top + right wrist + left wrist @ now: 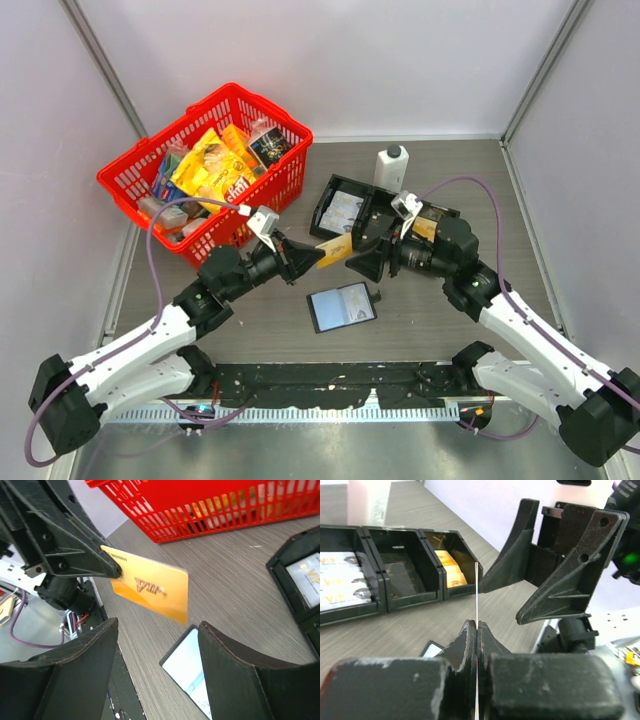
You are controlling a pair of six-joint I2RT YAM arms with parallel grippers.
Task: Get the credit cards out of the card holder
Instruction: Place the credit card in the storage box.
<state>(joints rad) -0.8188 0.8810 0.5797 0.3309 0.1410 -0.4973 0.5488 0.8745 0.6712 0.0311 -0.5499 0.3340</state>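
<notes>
One golden-yellow credit card (150,587) hangs in mid-air between your arms, pinched shut in your left gripper (318,258). Your right gripper (157,625) stands open just short of it. The right wrist view shows its "VIP" face; the left wrist sees a thin edge. One card holder (342,307) lies open on the table below, near one three-compartment tray (415,600).

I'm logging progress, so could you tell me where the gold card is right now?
The gold card is mid-table in the top view, pinched in the left gripper, facing the open right gripper, just beyond the open card holder.
</notes>
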